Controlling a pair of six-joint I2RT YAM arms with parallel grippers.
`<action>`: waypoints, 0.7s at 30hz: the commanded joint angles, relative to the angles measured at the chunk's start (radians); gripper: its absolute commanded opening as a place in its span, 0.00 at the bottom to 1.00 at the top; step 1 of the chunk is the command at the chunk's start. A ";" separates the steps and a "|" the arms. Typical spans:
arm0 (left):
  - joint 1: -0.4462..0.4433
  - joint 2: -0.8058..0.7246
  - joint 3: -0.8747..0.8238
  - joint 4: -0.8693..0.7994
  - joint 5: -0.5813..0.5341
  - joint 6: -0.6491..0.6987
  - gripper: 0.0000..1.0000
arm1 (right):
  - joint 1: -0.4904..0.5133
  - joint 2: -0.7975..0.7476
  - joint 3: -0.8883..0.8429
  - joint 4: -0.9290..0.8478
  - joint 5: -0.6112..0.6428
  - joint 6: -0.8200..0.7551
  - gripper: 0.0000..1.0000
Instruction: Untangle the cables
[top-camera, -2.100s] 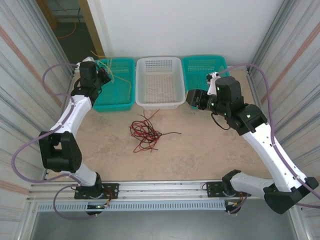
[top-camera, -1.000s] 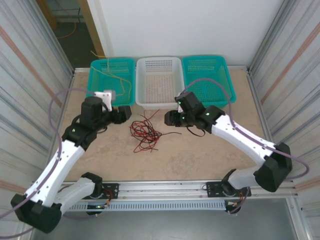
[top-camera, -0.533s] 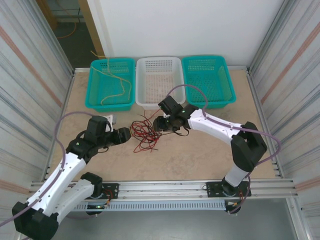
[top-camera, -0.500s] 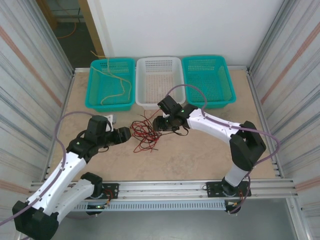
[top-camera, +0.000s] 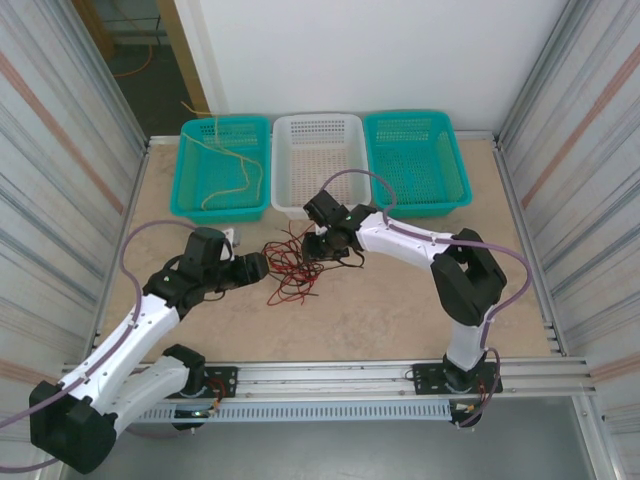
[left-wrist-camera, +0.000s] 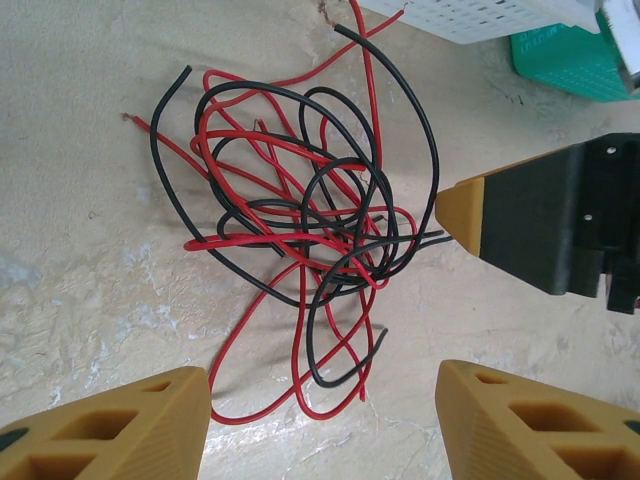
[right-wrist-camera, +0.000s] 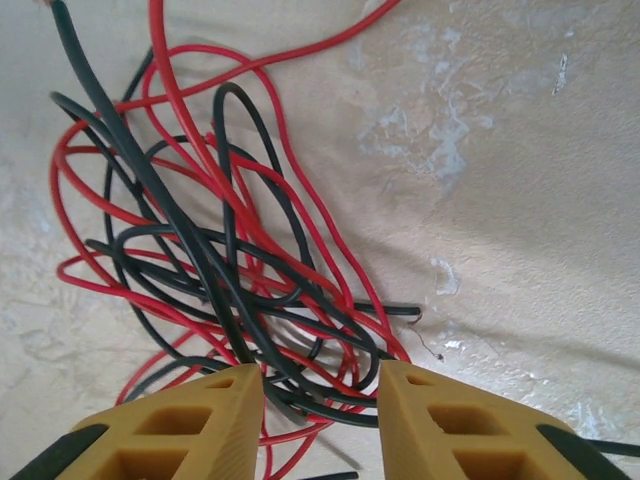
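Between my left pincer (top-camera: 258, 266) and right pincer (top-camera: 312, 245), on the desk (top-camera: 400, 300), lies the tangle of red and black cables (top-camera: 292, 268). Left jaws gape wide just short of it; right jaws, apart, straddle several strands, perhaps touching them.

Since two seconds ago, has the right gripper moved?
Yes. The right gripper went left and toward the near edge, from the right corner of the white basket to the cables.

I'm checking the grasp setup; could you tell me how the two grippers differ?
The left gripper is spread wide, with most of the cables ahead of it; the right gripper has a narrower gap, with strands running between its fingertips. Both are open, on opposite sides of the cables.
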 joint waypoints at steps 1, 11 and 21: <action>-0.006 -0.001 0.027 0.014 0.006 -0.011 0.62 | 0.006 0.003 0.001 -0.004 0.011 -0.019 0.29; -0.007 0.019 0.071 0.002 0.000 0.014 0.62 | 0.030 -0.055 -0.026 0.008 0.023 -0.046 0.41; -0.009 0.027 0.087 -0.011 0.001 0.019 0.64 | 0.020 0.038 0.073 0.009 0.012 -0.049 0.47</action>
